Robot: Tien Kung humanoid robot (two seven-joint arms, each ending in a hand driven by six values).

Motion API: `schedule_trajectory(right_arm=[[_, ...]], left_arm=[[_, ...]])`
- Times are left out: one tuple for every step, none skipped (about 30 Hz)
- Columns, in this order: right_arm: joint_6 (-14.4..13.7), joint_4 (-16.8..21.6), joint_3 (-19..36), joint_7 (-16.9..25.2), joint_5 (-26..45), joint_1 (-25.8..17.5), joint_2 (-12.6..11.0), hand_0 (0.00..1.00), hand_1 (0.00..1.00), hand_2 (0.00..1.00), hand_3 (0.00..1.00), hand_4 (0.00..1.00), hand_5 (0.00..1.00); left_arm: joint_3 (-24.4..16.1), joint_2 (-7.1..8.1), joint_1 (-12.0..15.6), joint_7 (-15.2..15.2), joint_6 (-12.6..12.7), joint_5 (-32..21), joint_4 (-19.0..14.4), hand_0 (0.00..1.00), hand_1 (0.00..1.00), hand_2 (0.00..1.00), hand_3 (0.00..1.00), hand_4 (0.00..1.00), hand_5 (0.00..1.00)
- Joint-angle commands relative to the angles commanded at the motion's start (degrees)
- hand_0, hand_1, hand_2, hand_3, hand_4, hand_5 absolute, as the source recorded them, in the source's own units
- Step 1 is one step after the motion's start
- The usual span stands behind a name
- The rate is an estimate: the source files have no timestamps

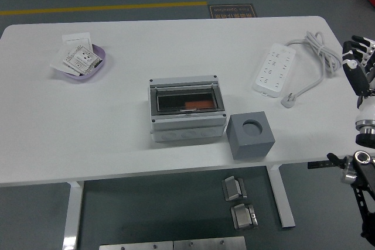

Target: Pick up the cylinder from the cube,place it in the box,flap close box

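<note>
A grey cube with an empty round hole in its top sits near the table's front edge. Just left of it stands a grey box whose dark see-through flap lies shut; an orange object shows through the flap inside. My right hand is at the far right edge, beyond the table's right side, fingers spread and holding nothing. My left arm is out of view.
A white power strip with its coiled cable lies at the right back. A purple dish with paper cards stands at the left back. The white table ends close in front of the cube.
</note>
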Motion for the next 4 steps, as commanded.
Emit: schedule_trajectory(right_arm=[[-0.05,-0.08,-0.06,-0.22,-0.13,0.03,-0.04,0.726,0.659,0.688,0.691,0.728,0.344],[-0.09,-0.17,-0.1,-0.46,-0.21,0.02,-0.07,0.726,0.659,0.688,0.691,0.728,0.344],[-0.13,-0.23,-0.12,-0.63,-0.24,-0.01,-0.08,0.726,0.659,0.688,0.691,0.728,0.344],[-0.22,-0.32,-0.11,-0.79,-0.23,-0.08,-0.04,0.726,0.659,0.688,0.691,0.728,0.344]], left_arm=[[-0.09,0.05,0.03,0.24,0.03,0.16,0.0,0.63,0.626,0.495,0.618,0.661,0.309],[-0.24,0.12,0.08,0.55,0.05,0.37,0.0,0.63,0.626,0.495,0.618,0.661,0.309],[-0.38,0.17,0.13,0.82,0.07,0.59,0.0,0.63,0.626,0.495,0.618,0.661,0.309],[-0.55,0.26,0.18,1.17,0.09,0.88,0.0,0.63,0.626,0.495,0.618,0.661,0.309]])
